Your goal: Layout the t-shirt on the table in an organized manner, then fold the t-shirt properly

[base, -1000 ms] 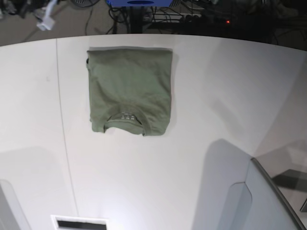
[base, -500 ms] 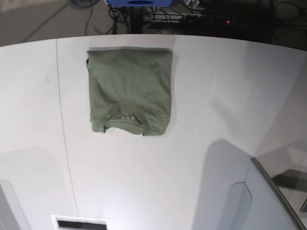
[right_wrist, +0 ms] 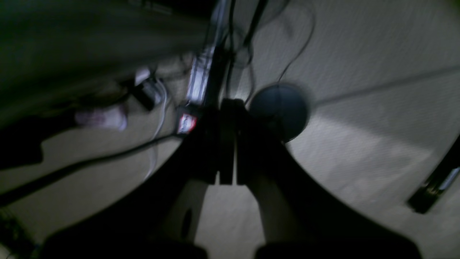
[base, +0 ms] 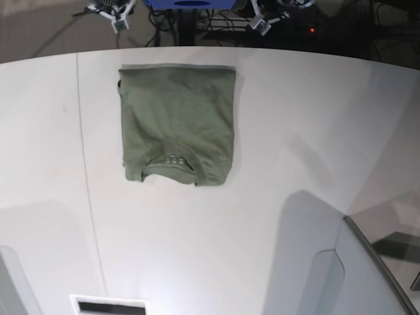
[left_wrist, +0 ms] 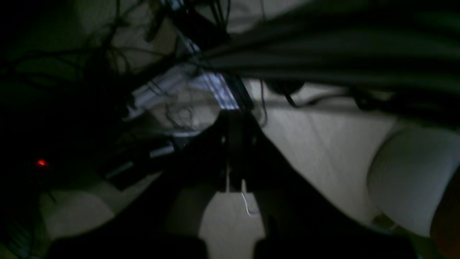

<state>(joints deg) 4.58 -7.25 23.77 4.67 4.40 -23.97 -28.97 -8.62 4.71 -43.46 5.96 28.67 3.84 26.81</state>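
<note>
The t-shirt (base: 177, 125) lay folded into a neat olive rectangle on the white table (base: 295, 118), collar and neck label showing at its near edge, the sides tucked square and nothing trailing out. Neither claw was anywhere near it: both wrist views looked down past the table at floor and tangled cables (left_wrist: 107, 57), so the cloth sat well apart from each of them, up on the tabletop. The left gripper (left_wrist: 233, 151) was clenched on nothing, its dark jaws pressed together, and the right gripper (right_wrist: 227, 144) was likewise closed and empty. To my eye the folding step looked finished and the arms were still moving beyond the table's far edge. The next move, if any, would call only for leaving the garment undisturbed, or at most straightening a slightly uneven lower corner.
</note>
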